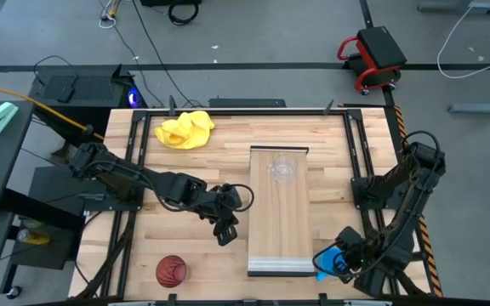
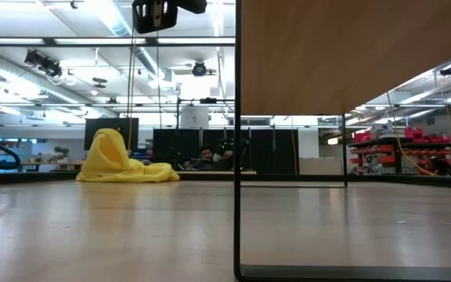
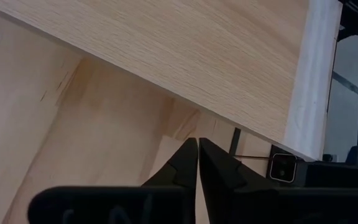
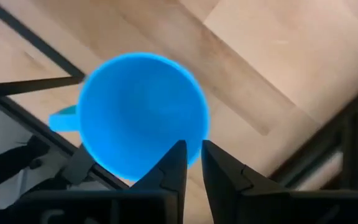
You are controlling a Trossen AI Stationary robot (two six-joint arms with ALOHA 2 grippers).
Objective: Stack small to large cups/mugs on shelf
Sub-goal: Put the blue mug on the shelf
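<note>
the right gripper (image 4: 189,163) hovers part open above the blue mug (image 4: 143,111) at the shelf's (image 1: 279,208) near-right corner; the left gripper (image 3: 197,163) (fingers together, empty) sits left of the shelf.

Clear cup (image 1: 282,171) on shelf (image 1: 280,242); others off.

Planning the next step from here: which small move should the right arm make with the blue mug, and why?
Probably open, lower onto the blue mug's rim and close on it. The right gripper is above the mug, not yet holding it, off the shelf's lipped end, and the clear cup already sits on the shelf.
</note>
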